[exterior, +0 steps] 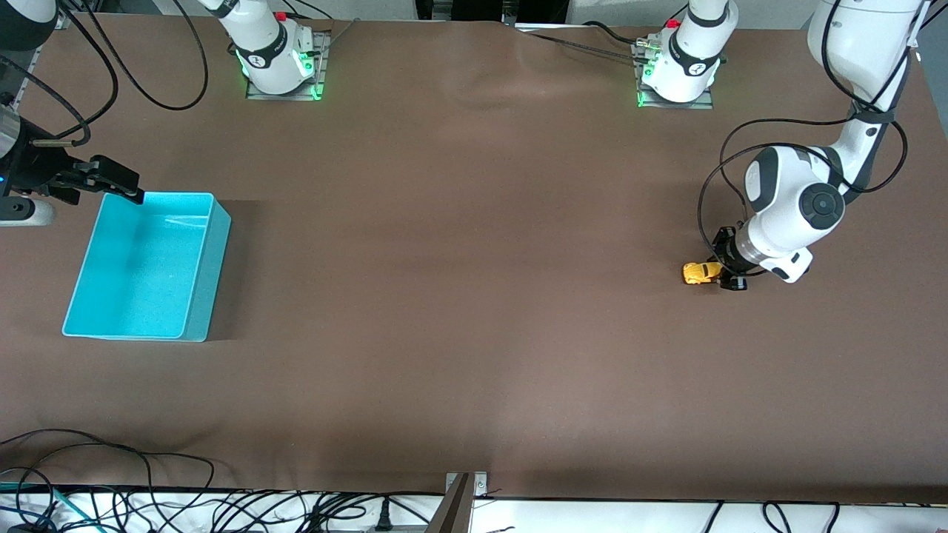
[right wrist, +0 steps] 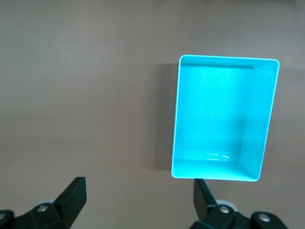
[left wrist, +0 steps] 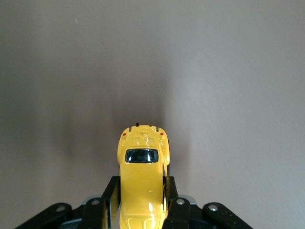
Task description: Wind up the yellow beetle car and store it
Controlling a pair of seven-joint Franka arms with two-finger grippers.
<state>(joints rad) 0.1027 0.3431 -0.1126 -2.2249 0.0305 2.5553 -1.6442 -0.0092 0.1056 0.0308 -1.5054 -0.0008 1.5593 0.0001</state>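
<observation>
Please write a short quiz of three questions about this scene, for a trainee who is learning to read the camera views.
1. True or false: the left gripper is shut on the yellow beetle car.
2. What lies inside the turquoise bin? A) the car B) nothing visible C) a cable
3. Fill in: the right gripper is open and hangs over the bin's edge at the ____ arm's end of the table.

Key: 1 true; 2 B; 3 right.
</observation>
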